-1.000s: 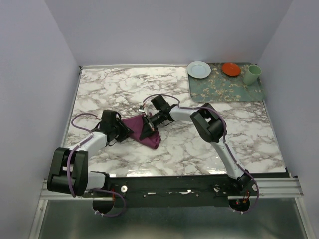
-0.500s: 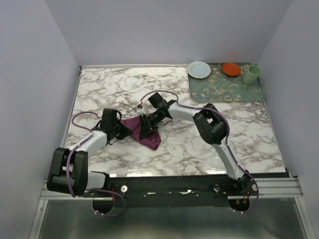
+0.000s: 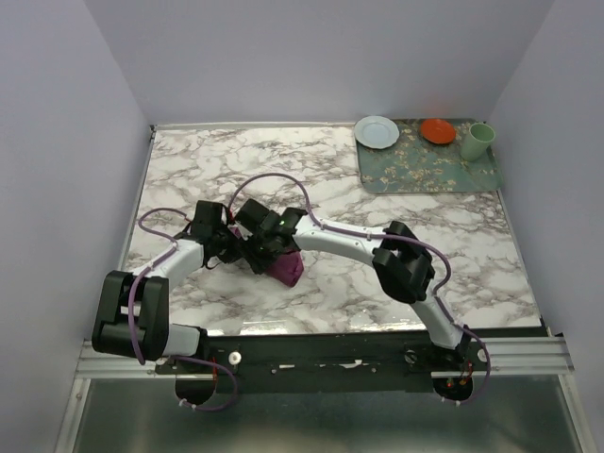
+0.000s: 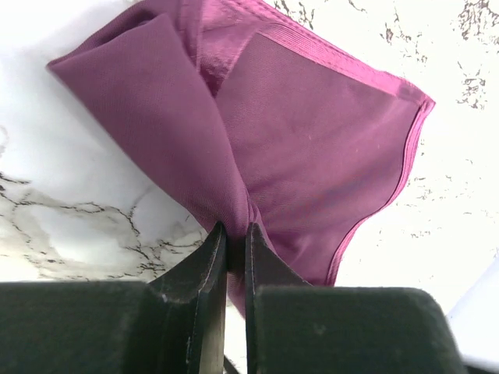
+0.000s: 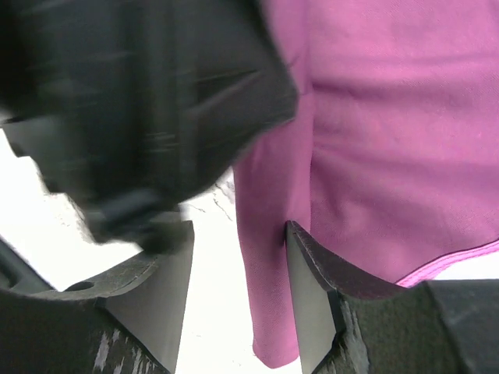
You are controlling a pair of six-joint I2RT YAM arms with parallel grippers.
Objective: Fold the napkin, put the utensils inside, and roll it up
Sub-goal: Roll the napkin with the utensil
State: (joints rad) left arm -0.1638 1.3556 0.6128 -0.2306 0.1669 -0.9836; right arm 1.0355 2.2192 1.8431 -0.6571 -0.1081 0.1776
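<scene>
The plum-purple napkin (image 3: 287, 269) lies bunched on the marble table (image 3: 427, 226) near its front left, half covered by both grippers. In the left wrist view the napkin (image 4: 312, 132) spreads out ahead, and my left gripper (image 4: 234, 238) is shut on a gathered fold at its near edge. My right gripper (image 3: 257, 253) has reached across and sits right beside the left gripper (image 3: 234, 247). Its jaws stand open (image 5: 238, 269), with a hanging fold of napkin (image 5: 390, 132) between them, against the right finger (image 5: 320, 280). The utensils are out of view.
A green floral mat (image 3: 425, 165) lies at the back right corner, carrying a pale blue plate (image 3: 377, 131), an orange dish (image 3: 437, 130) and a green cup (image 3: 477, 141). The dark blurred body of the left gripper (image 5: 132, 101) fills the right wrist view's upper left.
My left gripper has closed on the napkin's edge. My right gripper has opened, risen slightly and turned, still beside the left gripper. The napkin now looks more bunched.
</scene>
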